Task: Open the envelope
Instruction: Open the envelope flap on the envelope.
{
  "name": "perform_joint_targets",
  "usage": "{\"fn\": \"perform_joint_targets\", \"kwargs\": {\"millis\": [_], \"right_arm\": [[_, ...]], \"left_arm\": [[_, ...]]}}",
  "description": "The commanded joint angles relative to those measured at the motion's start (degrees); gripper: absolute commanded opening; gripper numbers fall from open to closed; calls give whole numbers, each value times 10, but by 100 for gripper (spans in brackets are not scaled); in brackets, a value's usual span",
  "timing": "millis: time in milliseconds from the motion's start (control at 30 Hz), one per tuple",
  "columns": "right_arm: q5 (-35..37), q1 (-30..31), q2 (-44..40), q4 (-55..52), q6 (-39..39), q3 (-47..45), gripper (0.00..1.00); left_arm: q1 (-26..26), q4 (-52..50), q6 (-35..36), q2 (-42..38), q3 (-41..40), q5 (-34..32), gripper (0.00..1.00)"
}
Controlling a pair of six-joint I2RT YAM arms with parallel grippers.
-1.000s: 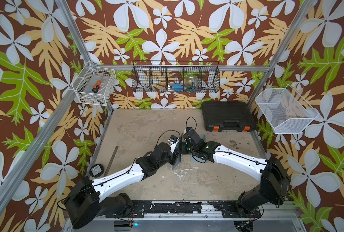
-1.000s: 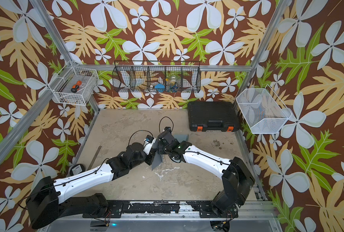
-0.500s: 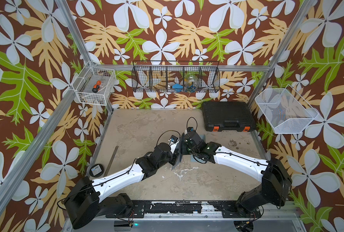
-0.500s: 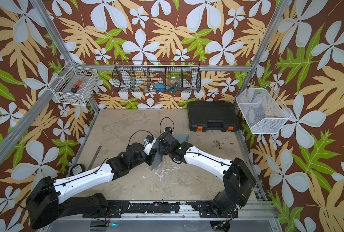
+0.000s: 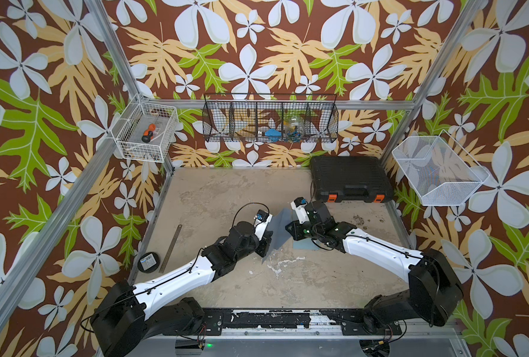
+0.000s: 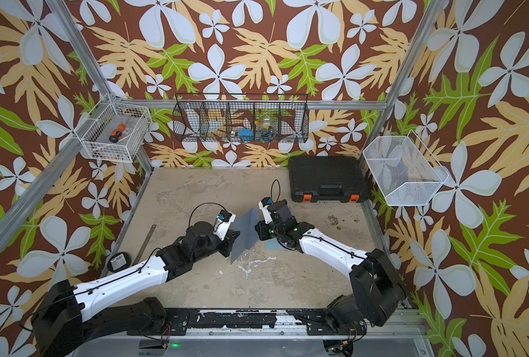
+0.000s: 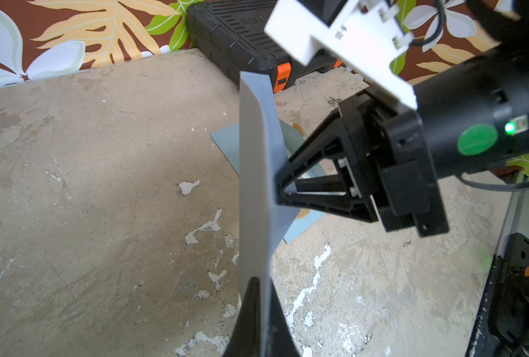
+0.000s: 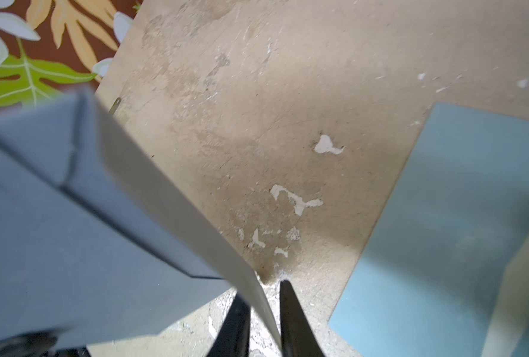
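Two grippers meet on the envelope (image 6: 244, 230). My left gripper (image 7: 261, 292) clamps its bottom edge, holding it upright over mid-table (image 5: 213, 191). My right gripper (image 8: 261, 290) stands slightly parted astride the flap (image 8: 164, 191). My wrists have spread apart since a second ago. Bare table lies behind. Only the right wrist view shows that gap.

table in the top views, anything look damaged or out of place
The table is worn: white chipped patches sit near the lifted envelope, and dark specks are scattered near the black case. A pale blue sheet lies flat by the patches. No tear shows on the envelope.
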Motion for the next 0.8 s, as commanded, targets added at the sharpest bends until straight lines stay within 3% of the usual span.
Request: {"fn": "perform_joint_targets", "kwargs": {"millis": [0, 100, 267, 367, 500, 600, 633, 733, 767], "right_arm": [[-72, -7, -13, 40, -48, -22, 21], [-82, -19, -26, 61, -52, -47, 22], [-113, -46, -58, 85, -56, -72, 11], [-136, -62, -77, 79, -70, -80, 10], [-196, -77, -103, 76, -90, -93, 0], [-222, -79, -116, 73, -94, -97, 0], [-226, -78, -117, 72, -91, -97, 0], [-228, -79, -116, 68, -82, -99, 0], [-219, -79, -112, 68, -74, -99, 0]], "left_arm": [[5, 19, -8, -4, -2, 32, 0], [9, 22, -13, -8, -5, 44, 0], [15, 20, -15, -16, -8, 50, 0], [25, 17, -19, -24, -11, 56, 0], [40, 18, -29, -28, -15, 74, 0], [49, 14, -39, -22, -14, 69, 1], [52, 11, -42, -19, -12, 64, 3], [59, -5, -66, -9, -6, 16, 28], [63, -11, -73, -6, -4, 6, 32]]}}
